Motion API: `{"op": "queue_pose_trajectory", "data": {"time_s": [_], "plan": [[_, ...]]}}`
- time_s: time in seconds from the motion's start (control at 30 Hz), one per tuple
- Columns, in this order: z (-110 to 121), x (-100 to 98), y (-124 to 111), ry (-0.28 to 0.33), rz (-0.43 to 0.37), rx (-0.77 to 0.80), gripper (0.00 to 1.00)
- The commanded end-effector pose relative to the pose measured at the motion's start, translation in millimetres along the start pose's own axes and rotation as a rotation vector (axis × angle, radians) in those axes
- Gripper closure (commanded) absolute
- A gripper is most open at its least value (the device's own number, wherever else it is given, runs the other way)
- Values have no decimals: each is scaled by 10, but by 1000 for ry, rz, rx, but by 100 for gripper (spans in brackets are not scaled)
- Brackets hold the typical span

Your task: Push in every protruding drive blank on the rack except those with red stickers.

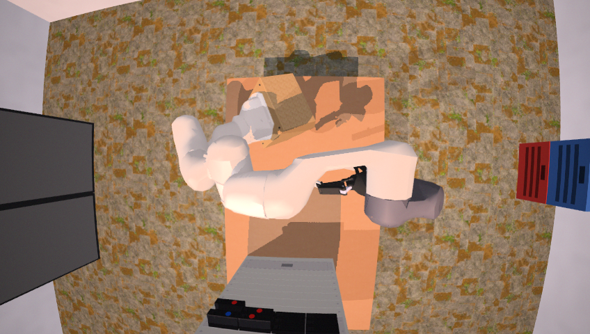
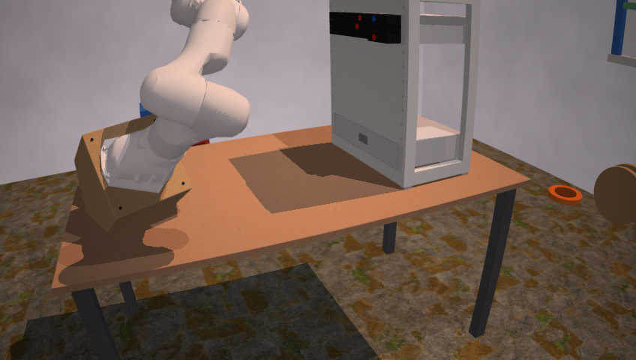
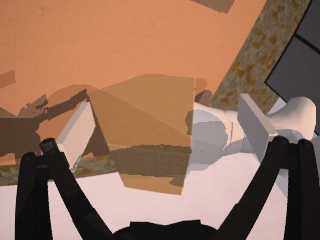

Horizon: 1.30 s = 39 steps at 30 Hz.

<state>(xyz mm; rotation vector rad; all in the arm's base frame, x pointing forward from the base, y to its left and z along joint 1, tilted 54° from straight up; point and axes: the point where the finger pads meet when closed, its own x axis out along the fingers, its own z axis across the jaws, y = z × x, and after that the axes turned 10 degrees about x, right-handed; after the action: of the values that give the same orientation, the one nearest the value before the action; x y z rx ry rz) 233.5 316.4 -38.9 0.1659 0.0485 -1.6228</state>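
The grey rack (image 2: 401,88) stands upright at the far end of the orange table (image 2: 285,196). A band of black drive blanks (image 2: 365,26) runs across the top of its front. Three blanks carry red stickers (image 2: 373,37) and one a blue sticker (image 2: 373,18). From above, the stickered blanks (image 1: 242,312) stick out further than the plain ones beside them (image 1: 306,322). My gripper (image 1: 331,188) hangs high over the table's middle, well away from the rack. It is open and empty, and in the wrist view (image 3: 167,154) it faces my own base. It is out of frame in the side view.
My wooden base mount (image 2: 129,187) sits at the other end of the table. A dark cabinet (image 1: 45,198) stands on one side of the floor and red and blue crates (image 1: 554,173) on the other. An orange ring (image 2: 565,193) lies on the floor.
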Motion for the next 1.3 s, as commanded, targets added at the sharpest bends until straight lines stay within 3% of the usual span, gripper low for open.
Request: {"op": "queue_pose_trajectory", "data": {"time_s": [0.0,0.47,0.6,1.03,1.1,1.27], "plan": [[-89,-35,-42,43,-16,25,0],[-293,-388,-306,244,-168,45,0],[-312,-469,-355,278,-197,51,0],[-284,-1227,-693,514,-436,115,0],[-284,-1227,-693,514,-436,115,0],[-168,-1624,-811,606,-553,152,0]]}}
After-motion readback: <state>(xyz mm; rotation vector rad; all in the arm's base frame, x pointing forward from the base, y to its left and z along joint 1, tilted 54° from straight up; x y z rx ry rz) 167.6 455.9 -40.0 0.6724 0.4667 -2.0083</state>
